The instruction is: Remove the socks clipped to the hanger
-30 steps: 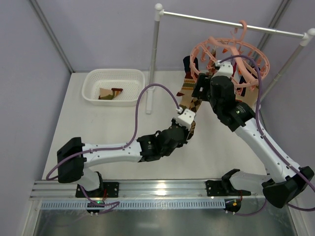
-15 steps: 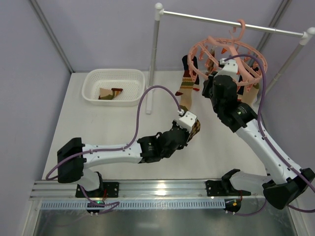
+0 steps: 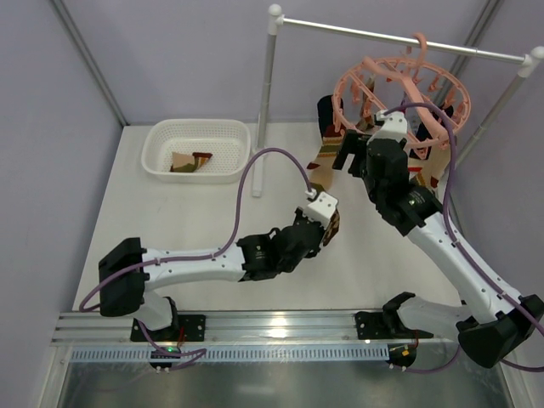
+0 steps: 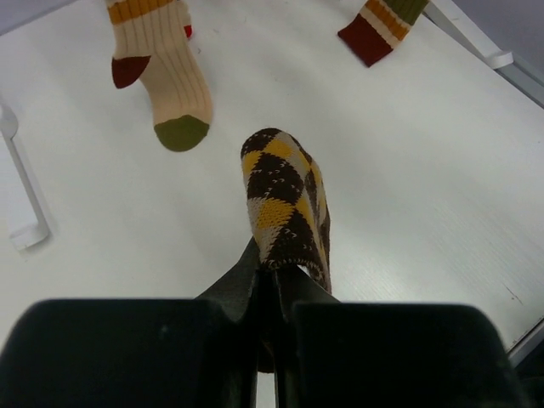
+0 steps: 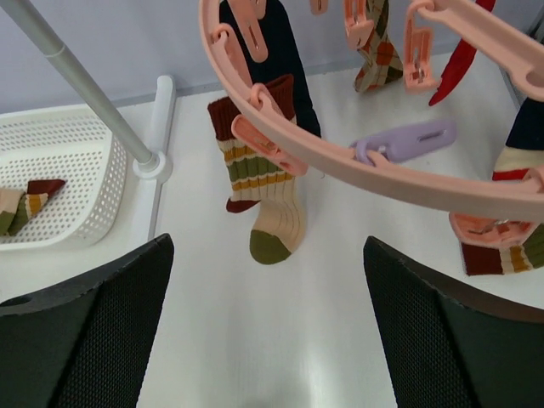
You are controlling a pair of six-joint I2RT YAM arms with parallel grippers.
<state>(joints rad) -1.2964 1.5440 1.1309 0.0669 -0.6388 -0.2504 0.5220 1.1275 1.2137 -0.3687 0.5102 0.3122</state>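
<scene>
The salmon-pink ring hanger (image 3: 399, 89) hangs by its hook from the white rail (image 3: 399, 38). Several socks stay clipped to it: a navy one (image 5: 272, 42), a striped cream one with an olive toe (image 5: 268, 191) and more at the right (image 5: 501, 246). My left gripper (image 4: 274, 274) is shut on the cuff of a brown-and-yellow argyle sock (image 4: 285, 204), which is free of the hanger and low over the table (image 3: 327, 223). My right gripper (image 5: 268, 255) stands wide open just below the ring (image 5: 340, 161), holding nothing.
A white basket (image 3: 197, 127) at the back left holds a couple of socks (image 3: 191, 161). The rail stand's left post (image 3: 266, 85) rises between basket and hanger. A lilac peg (image 5: 408, 140) hangs among the pink ones.
The argyle sock, stretched from its peg a second ago, has come off the hanger and stayed in my left gripper. My right gripper has drawn back from the peg and opened; the ring has swung.
</scene>
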